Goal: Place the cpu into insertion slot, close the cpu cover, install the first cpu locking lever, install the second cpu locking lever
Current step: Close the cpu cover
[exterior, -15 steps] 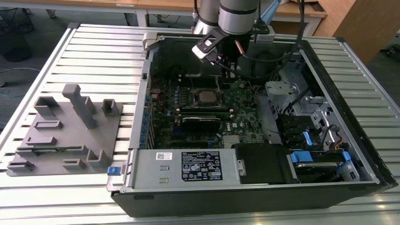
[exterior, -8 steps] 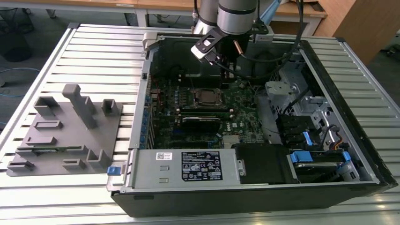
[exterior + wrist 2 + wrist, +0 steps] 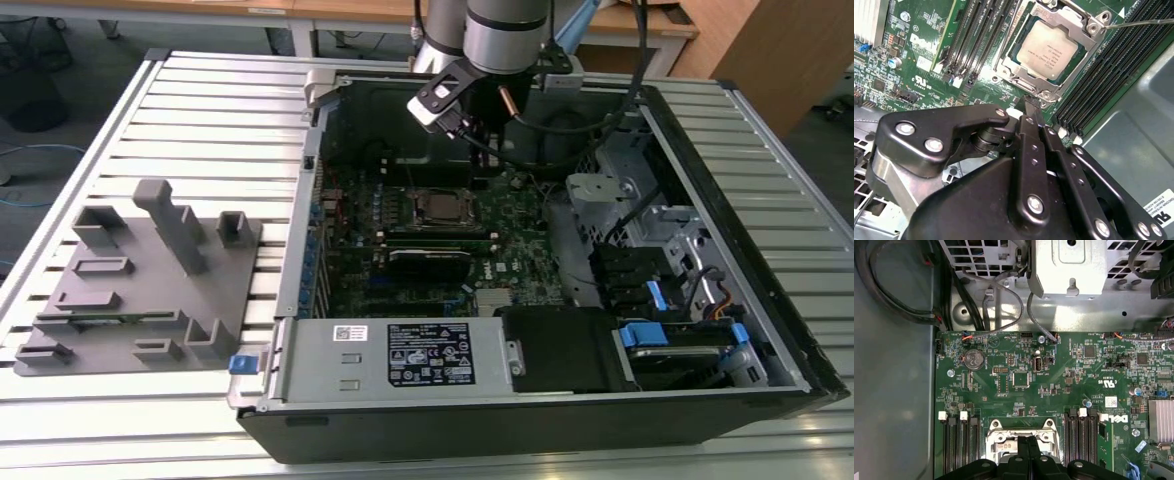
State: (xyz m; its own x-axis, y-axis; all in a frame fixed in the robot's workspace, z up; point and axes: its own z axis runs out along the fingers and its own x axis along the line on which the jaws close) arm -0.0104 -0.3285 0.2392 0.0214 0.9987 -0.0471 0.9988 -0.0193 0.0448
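Observation:
The cpu lies flat in the insertion slot on the green motherboard, its dull silver top facing up. The silvery cpu cover is down around it, framing the chip. A thin metal locking lever runs out from one corner of the socket. My gripper is shut, its two black fingers pressed together with nothing visible between them. Its tip is at the socket's edge, beside the cover. In the exterior view the gripper hangs inside the open computer case, just behind the cpu.
Black memory slots flank the socket on both sides. Cables and a metal drive cage sit beyond the board. The power supply fills the case's near side. A grey fixture block stands on the slatted table at the exterior view's left.

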